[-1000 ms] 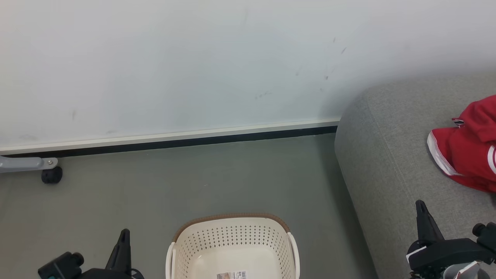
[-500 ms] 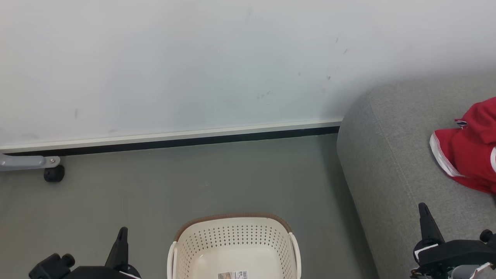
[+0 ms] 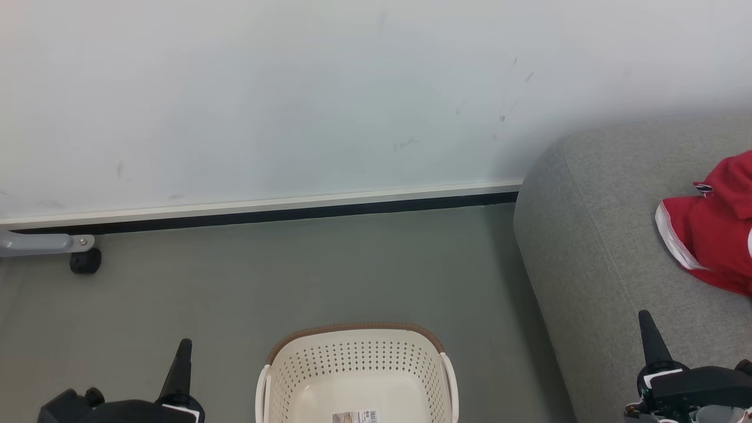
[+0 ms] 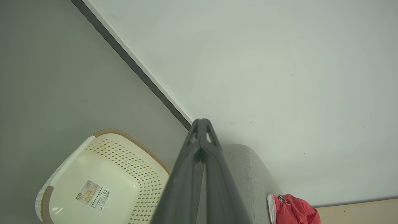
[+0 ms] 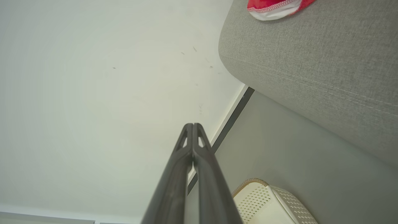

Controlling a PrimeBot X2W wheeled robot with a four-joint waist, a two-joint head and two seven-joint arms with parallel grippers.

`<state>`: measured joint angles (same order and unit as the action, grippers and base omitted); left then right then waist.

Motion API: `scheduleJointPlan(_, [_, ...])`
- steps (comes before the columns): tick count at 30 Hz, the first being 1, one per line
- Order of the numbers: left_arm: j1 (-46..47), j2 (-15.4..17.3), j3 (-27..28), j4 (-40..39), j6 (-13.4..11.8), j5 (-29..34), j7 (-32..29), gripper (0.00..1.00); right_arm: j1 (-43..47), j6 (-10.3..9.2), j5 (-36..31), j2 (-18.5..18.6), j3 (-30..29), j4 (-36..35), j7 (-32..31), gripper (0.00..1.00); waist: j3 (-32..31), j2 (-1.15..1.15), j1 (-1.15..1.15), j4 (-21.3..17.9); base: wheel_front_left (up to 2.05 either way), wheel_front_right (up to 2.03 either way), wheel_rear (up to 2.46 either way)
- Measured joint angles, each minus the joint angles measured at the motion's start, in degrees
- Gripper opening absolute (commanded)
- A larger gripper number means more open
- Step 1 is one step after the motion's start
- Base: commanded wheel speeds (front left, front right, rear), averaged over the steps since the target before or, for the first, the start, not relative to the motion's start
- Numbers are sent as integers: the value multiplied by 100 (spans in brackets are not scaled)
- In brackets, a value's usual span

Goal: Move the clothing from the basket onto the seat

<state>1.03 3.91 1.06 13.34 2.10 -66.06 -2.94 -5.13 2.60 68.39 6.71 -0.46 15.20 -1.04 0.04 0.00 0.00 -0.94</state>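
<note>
Left end effector [image 3: 184,343] and right end effector [image 3: 644,315] closed, empty. Found laundry basket [image 3: 352,327] emptied, red clothing [image 3: 711,247] on seat [image 3: 599,247]; judged complete.

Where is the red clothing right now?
In the head view the red clothing lies on top of the grey seat at the far right edge, well apart from the cream basket on the floor.

Head camera looks down; wrists seemingly face wall [image 3: 294,88]; all share basket [image 3: 352,356].
</note>
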Motion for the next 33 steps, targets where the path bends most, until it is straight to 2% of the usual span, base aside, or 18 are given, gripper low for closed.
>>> scheduleJointPlan(33, [350,-141,413,336,456,-2501,-354,0,-10,416,2297,-415,-715,193,-547,0,6,0,0,94,0,0,0])
